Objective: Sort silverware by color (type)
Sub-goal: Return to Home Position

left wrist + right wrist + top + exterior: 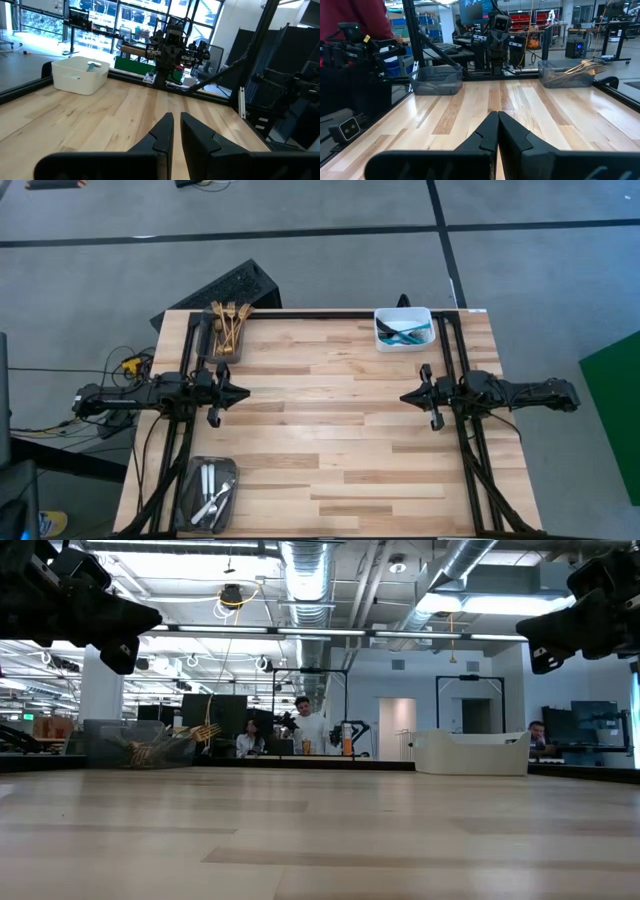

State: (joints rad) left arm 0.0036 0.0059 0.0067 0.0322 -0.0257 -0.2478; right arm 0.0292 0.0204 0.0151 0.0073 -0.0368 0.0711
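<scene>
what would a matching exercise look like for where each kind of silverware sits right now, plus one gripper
Column one:
1. gold forks
2. blue-handled utensils
3. silver utensils
4. right gripper

Column two:
A. in the white bin, top right of the high view
B. over the bare table, at its right side
C. in the bottom-left dark tray of the high view
D. in the top-left dark tray of the high view

Pairs: 1-D, 2-A, 3-C, 4-B
</scene>
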